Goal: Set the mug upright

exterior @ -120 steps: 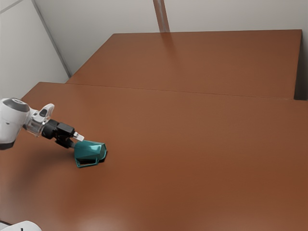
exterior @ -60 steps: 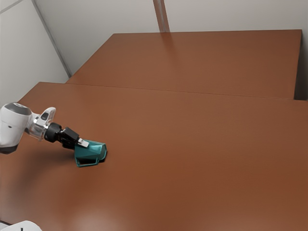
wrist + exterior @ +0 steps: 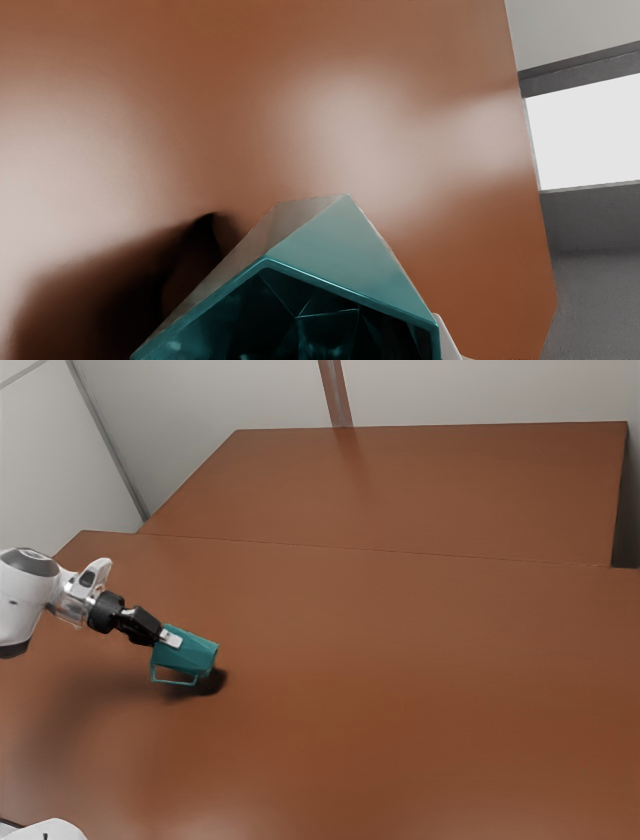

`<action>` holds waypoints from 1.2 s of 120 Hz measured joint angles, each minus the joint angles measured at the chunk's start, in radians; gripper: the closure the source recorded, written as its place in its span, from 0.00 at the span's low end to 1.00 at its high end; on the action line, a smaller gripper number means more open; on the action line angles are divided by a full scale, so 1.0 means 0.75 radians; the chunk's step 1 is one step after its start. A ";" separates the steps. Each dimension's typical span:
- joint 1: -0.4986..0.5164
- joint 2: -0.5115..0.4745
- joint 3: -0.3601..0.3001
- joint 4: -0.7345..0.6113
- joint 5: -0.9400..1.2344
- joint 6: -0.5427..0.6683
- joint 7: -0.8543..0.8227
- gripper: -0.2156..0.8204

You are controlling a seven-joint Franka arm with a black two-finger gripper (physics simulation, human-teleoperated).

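Mug (image 3: 195,651) up off the worktop (image 3: 400,680), tilted, held in the jaws (image 3: 170,640) with one pale fingertip against its side, the other hidden, and the handle (image 3: 176,683) slung underneath! Wrist view now, and the bottom edge slices off the near part of the rim, the inside sinks into murky dark, and a pale sliver (image 3: 446,337) pokes out beside it, too little to identify. Exterior view's bottom-left corner, a cropped white part (image 3: 55,830) carries a dark mark, unreadable!
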 joint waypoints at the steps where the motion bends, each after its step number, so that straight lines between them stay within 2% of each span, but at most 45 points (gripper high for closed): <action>1: -0.001 -0.008 -0.004 0.000 0.002 0.002 0.000 0.94; 13: -0.002 -0.103 -0.075 0.000 0.053 0.057 -0.004 0.94; 29: -0.005 -0.185 -0.218 -0.012 0.208 0.227 -0.032 0.94; 58: -0.022 -0.267 -0.429 -0.033 0.567 0.471 -0.208 0.94; 77: -0.025 -0.310 -0.551 -0.059 0.757 0.564 -0.371 0.95; 103: -0.040 -0.324 -0.640 -0.129 0.915 0.657 -0.594 0.96; 144: -0.001 -0.324 -0.670 -0.213 0.966 0.754 -0.850 0.97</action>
